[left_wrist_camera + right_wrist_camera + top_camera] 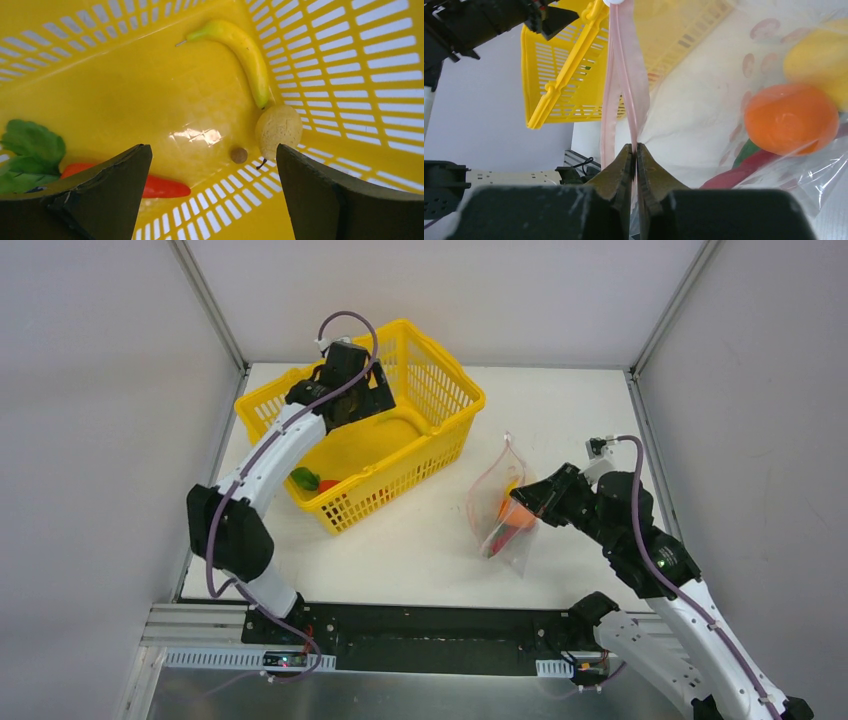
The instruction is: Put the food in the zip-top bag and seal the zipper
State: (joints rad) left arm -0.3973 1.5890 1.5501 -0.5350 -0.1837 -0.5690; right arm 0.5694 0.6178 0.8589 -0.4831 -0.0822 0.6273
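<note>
My left gripper (212,150) hangs open inside the yellow basket (430,430), nothing between its fingers. Below it lie a yellow banana (245,55), a pale yellow pear-like fruit (278,129), a small brown ball (239,155), a red chili (162,187) and a green leafy piece (31,147). My right gripper (634,148) is shut on one lip of the pink zipper (638,90) and holds up the zip-top bag (497,502); the other lip (610,105) hangs apart. Inside the bag are an orange fruit (791,119), a yellow fruit (819,60), a red chili (736,175) and a green pepper (749,150).
The basket stands at the back left of the white table (420,550). Grey walls (90,390) close in both sides and the back. The arm bases sit on a black rail (430,640) at the near edge.
</note>
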